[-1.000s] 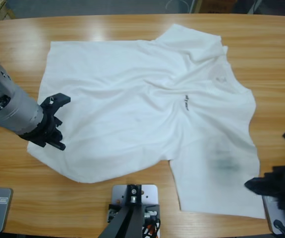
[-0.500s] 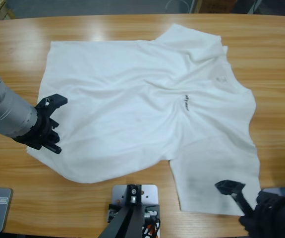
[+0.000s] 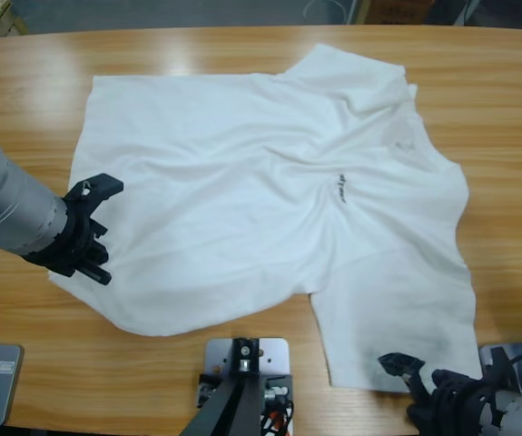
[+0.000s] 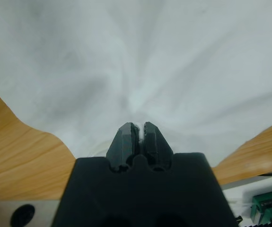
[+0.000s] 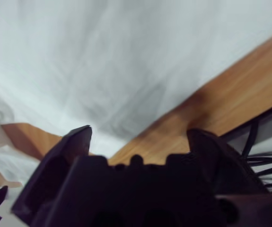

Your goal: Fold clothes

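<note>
Lying spread across the tabletop (image 3: 242,54): T-shirt (image 3: 270,209), unfolded. Pinching its left-edge hem, jaws closed: left gripper (image 4: 137,135). Having swung down to the near-right corner, approaching the hem wide open: right gripper (image 3: 406,377).

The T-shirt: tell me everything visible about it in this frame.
The white T-shirt lies spread but rumpled on the wooden table, creases radiating from its middle, with a small dark printed mark. The left gripper is shut on a fold at one edge; the right gripper, jaws open, hovers by the near corner.
</note>
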Motion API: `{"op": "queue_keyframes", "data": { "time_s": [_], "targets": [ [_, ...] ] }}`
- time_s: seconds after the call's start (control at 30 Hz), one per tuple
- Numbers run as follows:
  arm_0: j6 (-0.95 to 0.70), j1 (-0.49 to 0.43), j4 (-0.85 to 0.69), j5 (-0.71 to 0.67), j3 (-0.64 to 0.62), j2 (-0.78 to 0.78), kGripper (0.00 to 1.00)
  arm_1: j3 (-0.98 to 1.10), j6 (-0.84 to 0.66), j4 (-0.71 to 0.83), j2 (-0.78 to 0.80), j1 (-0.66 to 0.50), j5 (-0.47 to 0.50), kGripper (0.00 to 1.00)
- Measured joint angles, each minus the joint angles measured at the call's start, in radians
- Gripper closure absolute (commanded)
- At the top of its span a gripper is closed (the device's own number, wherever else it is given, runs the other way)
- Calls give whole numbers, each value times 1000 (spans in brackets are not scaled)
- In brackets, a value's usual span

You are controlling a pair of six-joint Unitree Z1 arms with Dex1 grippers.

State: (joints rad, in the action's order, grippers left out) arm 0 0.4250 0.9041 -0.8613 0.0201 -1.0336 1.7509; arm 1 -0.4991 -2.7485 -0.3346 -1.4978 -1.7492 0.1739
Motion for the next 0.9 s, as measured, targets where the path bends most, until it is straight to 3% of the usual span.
{"op": "queue_keyframes", "data": {
  "time_s": [0.23,0.3,0.37,0.43,0.5,0.63,0.9],
  "targets": [
    [0,1,0,0,0,0,1000,15,7,8,5,-5,36,534],
    [0,1,0,0,0,0,1000,16,18,8,6,-5,44,676],
    [0,1,0,0,0,0,1000,16,32,8,6,-6,49,694],
    [0,1,0,0,0,0,1000,17,52,6,6,-6,65,804],
    [0,1,0,0,0,0,1000,21,73,4,6,-6,78,810],
    [0,1,0,0,0,0,1000,32,98,3,6,-6,95,998],
    [0,1,0,0,0,0,1000,50,154,0,3,-6,111,1000]
  ]
}}
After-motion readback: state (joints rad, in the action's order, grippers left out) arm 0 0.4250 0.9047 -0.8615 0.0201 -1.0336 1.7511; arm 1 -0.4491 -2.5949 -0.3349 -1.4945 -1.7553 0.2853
